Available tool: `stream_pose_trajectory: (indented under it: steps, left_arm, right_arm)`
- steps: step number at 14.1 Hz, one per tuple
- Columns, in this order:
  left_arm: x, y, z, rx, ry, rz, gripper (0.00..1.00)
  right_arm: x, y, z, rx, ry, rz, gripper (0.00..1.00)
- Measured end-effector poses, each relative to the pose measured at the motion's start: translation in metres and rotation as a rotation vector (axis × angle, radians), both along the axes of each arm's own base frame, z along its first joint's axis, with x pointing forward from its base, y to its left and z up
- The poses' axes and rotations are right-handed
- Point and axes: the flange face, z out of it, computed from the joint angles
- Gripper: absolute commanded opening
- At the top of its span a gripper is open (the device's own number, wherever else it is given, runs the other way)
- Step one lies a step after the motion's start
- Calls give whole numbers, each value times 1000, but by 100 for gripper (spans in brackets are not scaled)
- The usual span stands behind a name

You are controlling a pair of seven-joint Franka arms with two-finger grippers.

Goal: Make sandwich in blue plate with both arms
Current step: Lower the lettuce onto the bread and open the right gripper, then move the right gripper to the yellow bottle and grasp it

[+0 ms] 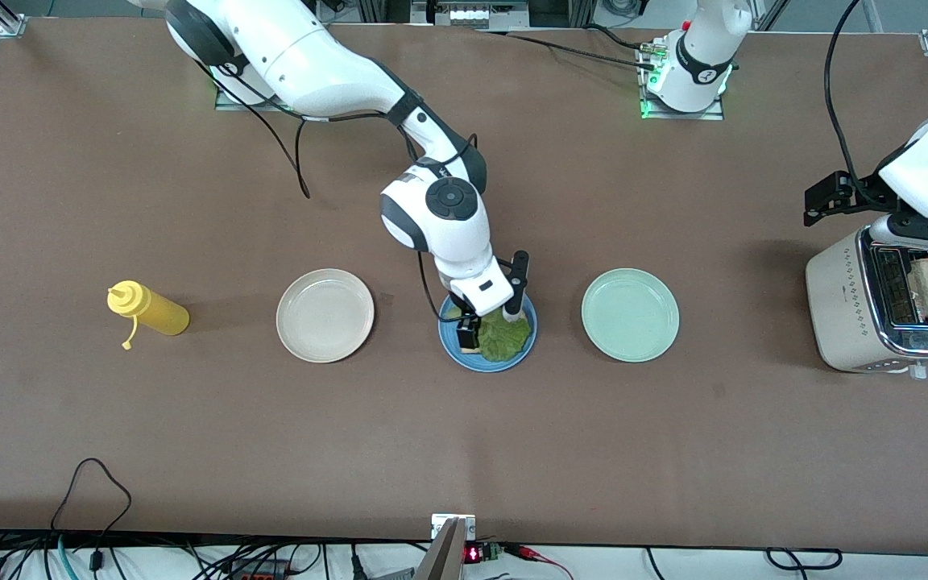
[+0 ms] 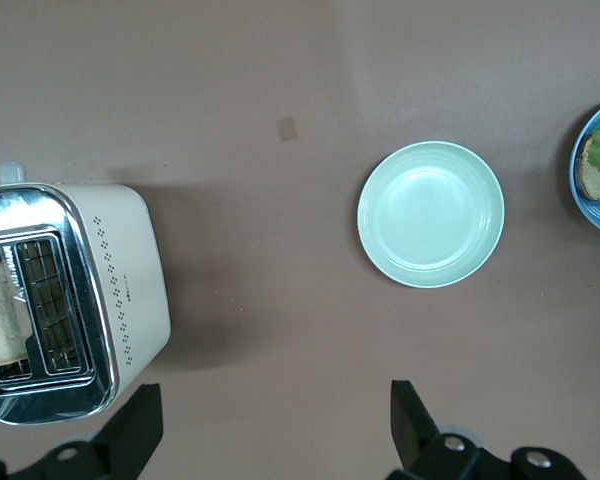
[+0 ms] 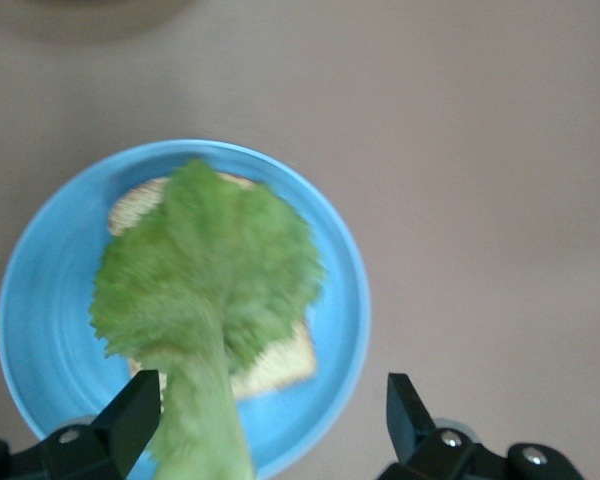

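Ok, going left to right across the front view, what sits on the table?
Mustard bottle → cream plate → blue plate with toast and lettuce, right gripper over it → green plate → toaster, left gripper over it.

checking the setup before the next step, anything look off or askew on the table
Mostly tidy. The yellow squeeze bottle lies on its side near the right arm's end. On the blue plate, the lettuce leaf covers the toast slice off-centre, its stem overhanging toward the rim.

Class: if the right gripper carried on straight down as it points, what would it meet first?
Most likely the crinkled green lettuce leaf on the square toast slice in the round sky-blue plate; the open right gripper hangs directly over it.
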Motion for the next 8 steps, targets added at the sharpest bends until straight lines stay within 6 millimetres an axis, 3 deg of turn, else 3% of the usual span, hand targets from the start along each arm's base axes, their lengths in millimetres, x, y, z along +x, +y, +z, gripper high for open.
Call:
stream_pose_trajectory:
  steps: [5, 7, 8]
  left_arm:
    - [-1, -1, 3, 0, 1, -2, 100]
    - [-1, -2, 3, 0, 1, -3, 100]
    - [-1, -2, 3, 0, 1, -3, 100]
  right_arm:
    - [38, -84, 123, -60, 22, -226, 100]
    - [52, -129, 152, -104, 36, -349, 100]
    - [62, -163, 159, -141, 62, -416, 100]
